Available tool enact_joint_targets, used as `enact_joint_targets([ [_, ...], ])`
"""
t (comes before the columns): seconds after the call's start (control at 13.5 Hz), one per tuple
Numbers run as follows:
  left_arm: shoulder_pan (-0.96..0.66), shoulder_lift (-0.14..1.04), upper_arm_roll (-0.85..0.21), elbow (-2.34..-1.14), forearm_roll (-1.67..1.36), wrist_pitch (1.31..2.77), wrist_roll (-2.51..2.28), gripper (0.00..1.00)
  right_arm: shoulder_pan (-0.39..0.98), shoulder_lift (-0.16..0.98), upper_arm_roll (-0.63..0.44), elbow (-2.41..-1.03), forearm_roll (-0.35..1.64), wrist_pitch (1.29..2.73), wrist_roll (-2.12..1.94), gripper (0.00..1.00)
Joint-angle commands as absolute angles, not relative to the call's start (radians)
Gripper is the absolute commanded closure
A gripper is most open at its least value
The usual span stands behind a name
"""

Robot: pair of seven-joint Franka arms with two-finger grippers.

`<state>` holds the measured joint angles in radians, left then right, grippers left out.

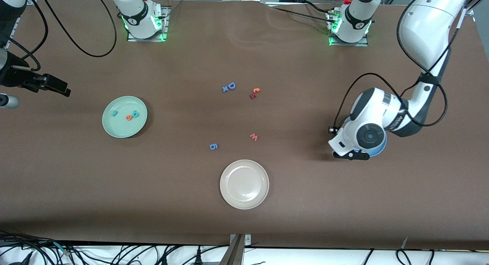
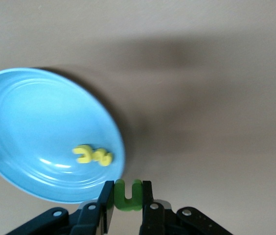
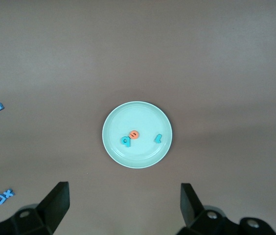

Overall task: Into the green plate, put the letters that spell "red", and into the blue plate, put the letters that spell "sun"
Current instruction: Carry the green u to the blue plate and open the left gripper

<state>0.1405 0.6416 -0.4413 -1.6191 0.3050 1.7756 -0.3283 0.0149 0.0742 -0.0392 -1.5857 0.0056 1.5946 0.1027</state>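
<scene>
The green n (image 2: 127, 196) is pinched in the left claw (image 2: 127, 203) by the blue plate's (image 2: 25, 127) rim for release; the right claw (image 3: 123, 205) is kept wide open, waiting near the desk's edge

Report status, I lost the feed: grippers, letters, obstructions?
Left gripper shut on green n beside blue plate. Right gripper open, waiting. No obstruction.
</scene>
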Motion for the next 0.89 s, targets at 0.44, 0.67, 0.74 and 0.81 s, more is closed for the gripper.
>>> enact_joint_targets([
  [0.44,0.167,0.64,-0.362,-1.615,0.327,1.692,-0.104,0.0,0.031,0.067,-0.028,-1.589,-0.041,1.591,0.11,0.0],
  [0.67,0.192,0.617,-0.362,-1.602,0.325,1.677,-0.11,0.0,0.032,0.069,-0.028,-1.597,-0.041,1.594,0.112,0.0],
  [0.74,0.205,0.606,-0.361,-1.582,0.325,1.654,-0.11,0.0,0.032,0.069,-0.028,-1.598,-0.041,1.594,0.112,0.0],
  [0.81,0.221,0.601,-0.362,-1.554,0.324,1.631,-0.11,0.0,0.031,0.069,-0.028,-1.6,-0.041,1.594,0.112,0.0],
])
